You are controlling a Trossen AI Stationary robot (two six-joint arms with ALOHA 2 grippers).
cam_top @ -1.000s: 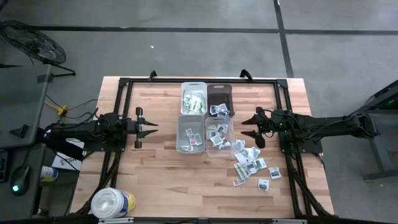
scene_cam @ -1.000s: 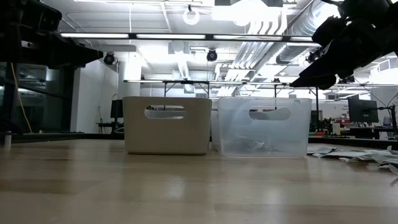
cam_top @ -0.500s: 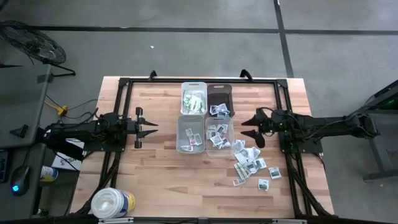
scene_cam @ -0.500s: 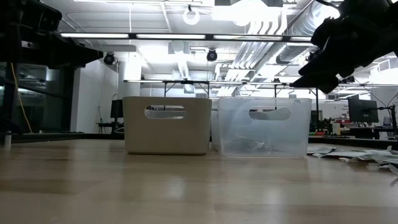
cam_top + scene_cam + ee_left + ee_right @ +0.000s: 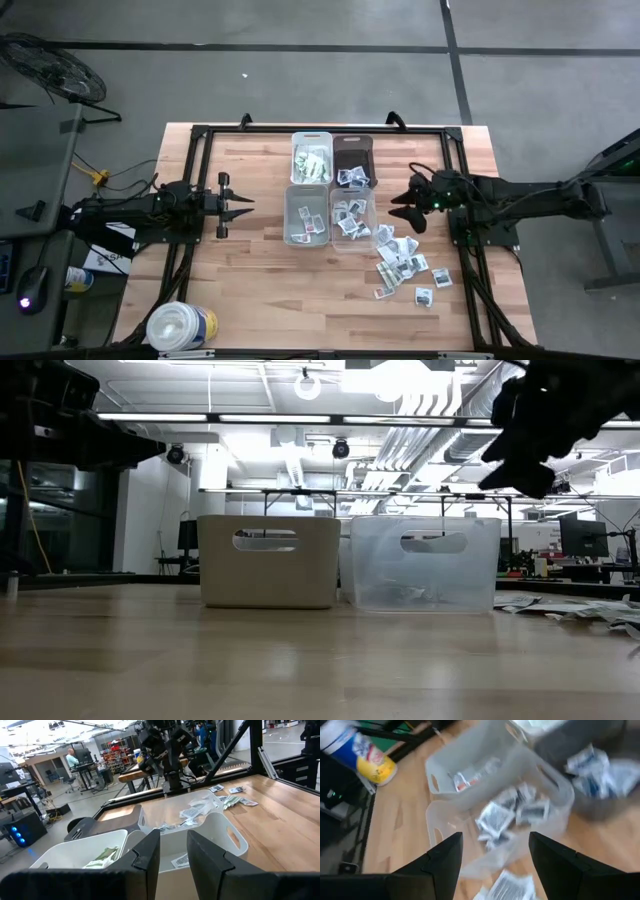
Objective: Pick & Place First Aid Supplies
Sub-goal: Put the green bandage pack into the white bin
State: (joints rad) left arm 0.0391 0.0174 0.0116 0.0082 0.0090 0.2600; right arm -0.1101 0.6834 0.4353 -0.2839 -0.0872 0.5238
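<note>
The first aid supplies are small flat packets. A loose heap of them lies on the table's near right, and others lie inside four small bins at the table's middle. My right gripper hovers open just right of the near right clear bin, slanting down toward it, with nothing between its fingers. My left gripper waits level left of the bins, its fingers apart and empty.
A big white round tub with a yellow-blue label stands at the near left corner. A black frame runs around the table's edges. Bare wood lies between my left gripper and the bins, and along the near edge.
My right gripper has risen a little and rolled about its own axis, staying open beside the near right bin. The packets and bins have not moved.
</note>
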